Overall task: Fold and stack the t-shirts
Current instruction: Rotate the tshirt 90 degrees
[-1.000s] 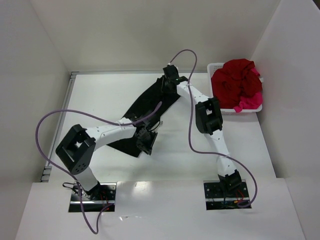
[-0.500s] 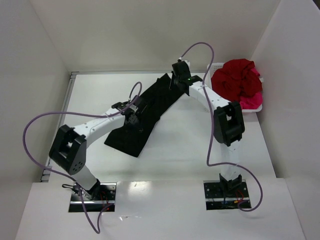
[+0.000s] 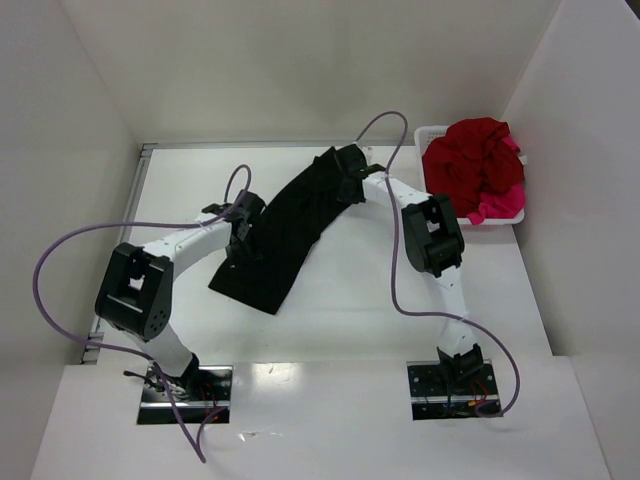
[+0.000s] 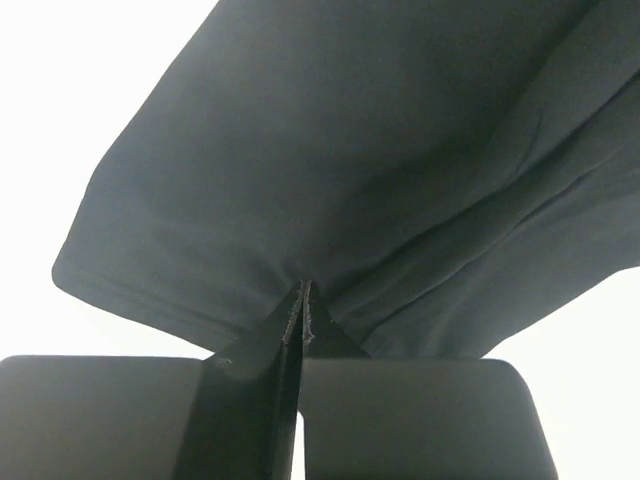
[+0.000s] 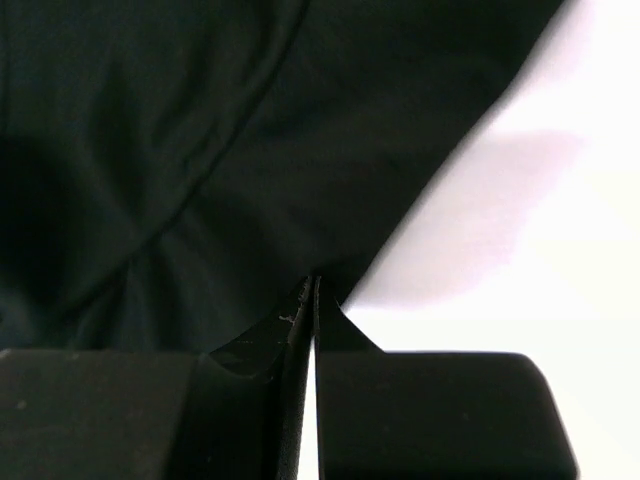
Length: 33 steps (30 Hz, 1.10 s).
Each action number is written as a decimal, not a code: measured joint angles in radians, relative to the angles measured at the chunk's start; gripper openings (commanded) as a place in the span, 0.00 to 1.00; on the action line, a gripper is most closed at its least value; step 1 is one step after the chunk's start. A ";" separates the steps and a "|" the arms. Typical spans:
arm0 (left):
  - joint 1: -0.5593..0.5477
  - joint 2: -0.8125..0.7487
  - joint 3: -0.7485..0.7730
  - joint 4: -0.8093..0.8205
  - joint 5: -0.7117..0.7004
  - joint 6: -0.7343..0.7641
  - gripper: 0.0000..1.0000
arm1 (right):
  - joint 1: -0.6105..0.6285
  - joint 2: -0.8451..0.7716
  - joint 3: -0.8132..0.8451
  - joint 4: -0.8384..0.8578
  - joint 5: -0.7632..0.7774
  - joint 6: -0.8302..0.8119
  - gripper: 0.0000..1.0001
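Your left end effector (image 3: 243, 235) is shut and empty just over the left side of the black t-shirt (image 3: 290, 225), which lies bunched diagonally across the table (image 3: 350, 300). Farther back, your right end effector (image 3: 350, 188) is shut and empty just over its far end. Beyond, red t-shirts (image 3: 470, 160) and a pink t-shirt (image 3: 500, 208) fill the basket (image 3: 432, 133).

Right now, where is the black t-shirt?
In the top view the black t-shirt stretches diagonally across the table, held by neither gripper, left of the white basket.
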 measured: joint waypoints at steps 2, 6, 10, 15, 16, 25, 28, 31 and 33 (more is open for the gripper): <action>0.008 0.018 0.003 0.010 0.012 0.001 0.01 | 0.000 0.058 0.072 -0.020 0.002 0.000 0.06; 0.019 0.088 0.009 0.026 0.041 0.005 0.00 | 0.000 0.136 0.220 -0.053 0.010 -0.005 0.06; 0.026 0.142 0.024 0.035 0.074 0.028 0.00 | 0.000 0.208 0.343 -0.073 0.015 -0.006 0.06; 0.041 0.156 0.035 0.032 0.125 0.059 0.00 | 0.000 0.274 0.444 -0.103 0.015 -0.013 0.06; 0.043 0.158 0.035 0.033 0.133 0.069 0.00 | 0.000 0.288 0.471 -0.111 0.013 -0.015 0.06; -0.076 0.156 0.022 0.077 0.227 0.140 0.00 | -0.007 0.475 0.797 -0.182 -0.023 -0.033 0.06; -0.162 0.145 -0.001 0.101 0.281 0.152 0.00 | -0.007 0.487 0.818 -0.185 -0.034 -0.040 0.08; -0.239 0.130 -0.027 0.114 0.327 0.158 0.00 | -0.007 0.487 0.825 -0.184 -0.057 -0.054 0.09; -0.285 0.127 -0.036 0.114 0.351 0.158 0.00 | -0.007 0.491 0.835 -0.183 -0.079 -0.060 0.09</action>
